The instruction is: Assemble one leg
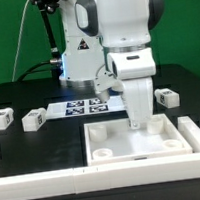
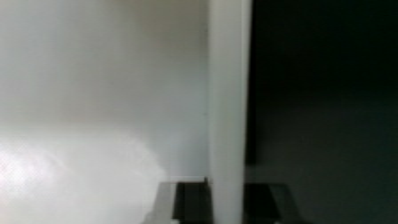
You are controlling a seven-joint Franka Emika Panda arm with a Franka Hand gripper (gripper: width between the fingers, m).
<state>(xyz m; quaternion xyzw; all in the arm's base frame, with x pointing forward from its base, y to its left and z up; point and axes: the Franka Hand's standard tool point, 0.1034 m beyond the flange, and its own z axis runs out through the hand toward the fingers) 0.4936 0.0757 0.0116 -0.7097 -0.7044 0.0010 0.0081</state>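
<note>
We see four legs on the black bench (image 1: 17, 97), none of them gripped. The lone leg (image 1: 167, 96) lies on the exterior view's right, just behind the far right corner of the white tray piece (image 1: 198, 137). The inner leg (image 1: 33, 119) and the outer leg (image 1: 2, 119) sit near each other on the exterior view's left, beside the end of the marker board (image 1: 89, 106).

The gripper (image 1: 141, 123) hangs straight down over the tray piece, its tips low inside the far edge and between the two rear corner sockets. The jaws are nearly closed, with the edge of the tray piece between them.

The wrist view gives a blurred white surface with a pale upright edge and darkness beside it, and the two dark fingertips closed on that edge.
</note>
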